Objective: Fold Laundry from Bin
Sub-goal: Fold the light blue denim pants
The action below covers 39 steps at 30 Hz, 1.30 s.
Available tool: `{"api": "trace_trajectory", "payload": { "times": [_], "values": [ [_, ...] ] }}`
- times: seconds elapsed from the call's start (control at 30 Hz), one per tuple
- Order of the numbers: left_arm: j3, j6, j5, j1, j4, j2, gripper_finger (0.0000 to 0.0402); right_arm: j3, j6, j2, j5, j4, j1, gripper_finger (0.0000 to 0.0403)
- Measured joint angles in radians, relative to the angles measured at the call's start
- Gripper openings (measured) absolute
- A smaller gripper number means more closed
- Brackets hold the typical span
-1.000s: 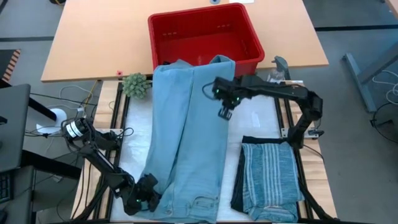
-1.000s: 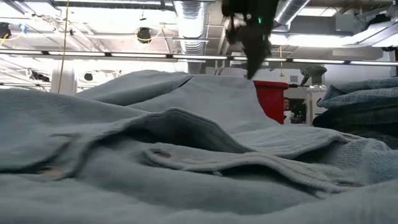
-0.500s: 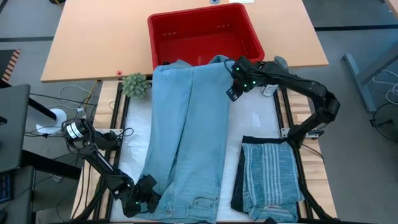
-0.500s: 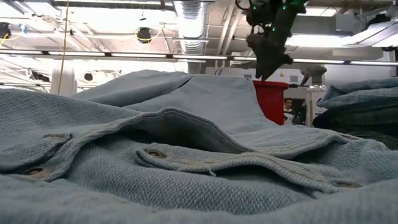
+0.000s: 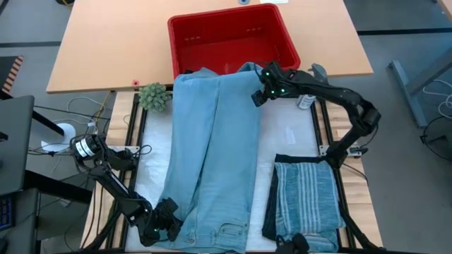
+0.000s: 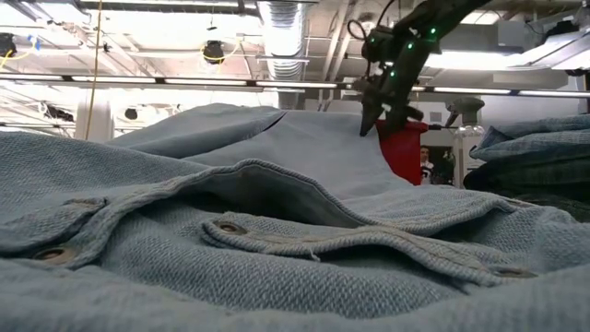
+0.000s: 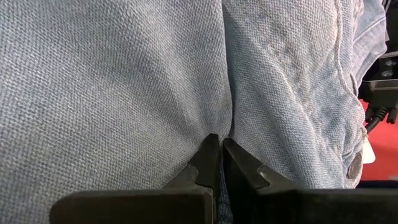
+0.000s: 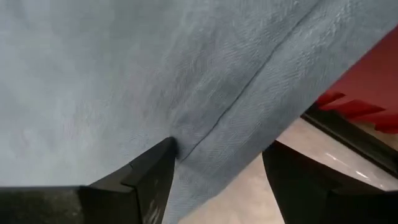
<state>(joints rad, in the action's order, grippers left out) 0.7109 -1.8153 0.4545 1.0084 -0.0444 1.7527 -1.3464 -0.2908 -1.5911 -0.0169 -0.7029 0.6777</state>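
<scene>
Denim trousers (image 5: pixel 212 155) are laid flat from the bin (image 5: pixel 229 39) rim toward the table's near edge. A crease of the denim is clamped by the left gripper (image 5: pixel 166 224), probably as anchor. The right gripper (image 5: pixel 260 90), fingers apart, is placed astride the leg hem, apparently for seizing it.

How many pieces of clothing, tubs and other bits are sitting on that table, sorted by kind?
Light blue jeans spread flat: 1
Folded blue striped shirt: 1
Dark garment under that shirt: 1
Red bin: 1
Small green plant: 1
Bottle: 1
Total: at least 6
</scene>
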Motion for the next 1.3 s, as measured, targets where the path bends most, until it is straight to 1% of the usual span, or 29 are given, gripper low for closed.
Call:
{"api": "trace_trajectory", "payload": {
  "times": [0.07,0.1,0.13,0.17,0.23,0.3,0.33,0.37,0.43,0.5,0.63,0.73,0.9,1.03,1.17,1.23,1.3],
  "values": [
    [0.0,0.0,0.0,0.0,0.0,0.0,0.0004,0.0,0.005,-0.024,0.012,0.001,0.0,0.0265],
    [0.0,0.0,0.0,0.0,0.0,0.0,0.0004,0.0,0.007,-0.034,0.014,0.0,-0.001,0.0257],
    [0.0,0.0,0.0,0.0,0.0,0.0,0.0004,0.0,0.007,-0.038,0.015,-0.005,-0.003,0.0243],
    [0.0,0.0,0.0,0.0,0.001,0.0,0.0004,0.0,0.006,-0.041,0.015,-0.009,-0.008,0.0221],
    [0.0,-0.003,0.0,-0.001,0.002,0.0,0.0004,0.0,0.004,-0.038,0.016,-0.013,-0.017,0.0153],
    [0.0,-0.004,0.0,-0.001,0.002,0.0,0.0004,0.0,0.009,-0.024,0.011,-0.031,-0.023,0.0062],
    [0.0,-0.013,0.0,-0.005,0.002,-0.002,0.0004,0.0,0.015,-0.013,0.0,-0.039,-0.026,0.0033],
    [0.0,-0.03,-0.001,-0.011,0.001,-0.007,0.0004,0.0,0.012,0.001,-0.017,-0.056,-0.03,0.0024],
    [-0.003,-0.06,0.007,-0.026,0.0,-0.025,0.0004,0.0,-0.012,0.027,-0.043,-0.1,-0.04,0.0022],
    [-0.004,-0.074,0.05,-0.045,-0.014,-0.055,0.0004,0.0,-0.02,0.056,-0.074,-0.166,-0.044,0.0021],
    [-0.008,-0.065,0.092,-0.109,-0.121,-0.114,0.0004,0.0,-0.018,0.117,-0.135,-0.293,-0.074,0.0021],
    [-0.008,-0.033,0.081,-0.151,-0.17,-0.135,0.0004,0.0,-0.018,0.156,-0.16,-0.375,-0.101,0.0021],
    [-0.006,0.035,0.036,-0.191,-0.152,-0.141,0.0004,0.0,-0.015,0.197,-0.22,-0.446,-0.142,0.0021],
    [-0.005,0.013,0.024,-0.201,-0.137,-0.146,0.0004,0.001,-0.015,0.197,-0.225,-0.498,-0.146,0.0021],
    [0.044,-0.008,0.064,-0.201,-0.185,-0.147,0.0004,0.045,-0.016,0.201,-0.232,-0.52,-0.147,0.0021],
    [0.088,-0.003,0.086,-0.204,-0.24,-0.147,0.0004,0.068,-0.015,0.204,-0.227,-0.524,-0.152,0.0021],
    [0.149,0.019,0.129,-0.211,-0.328,-0.147,0.0004,0.083,0.0,0.205,-0.223,-0.523,-0.156,0.0024]
  ]
}}
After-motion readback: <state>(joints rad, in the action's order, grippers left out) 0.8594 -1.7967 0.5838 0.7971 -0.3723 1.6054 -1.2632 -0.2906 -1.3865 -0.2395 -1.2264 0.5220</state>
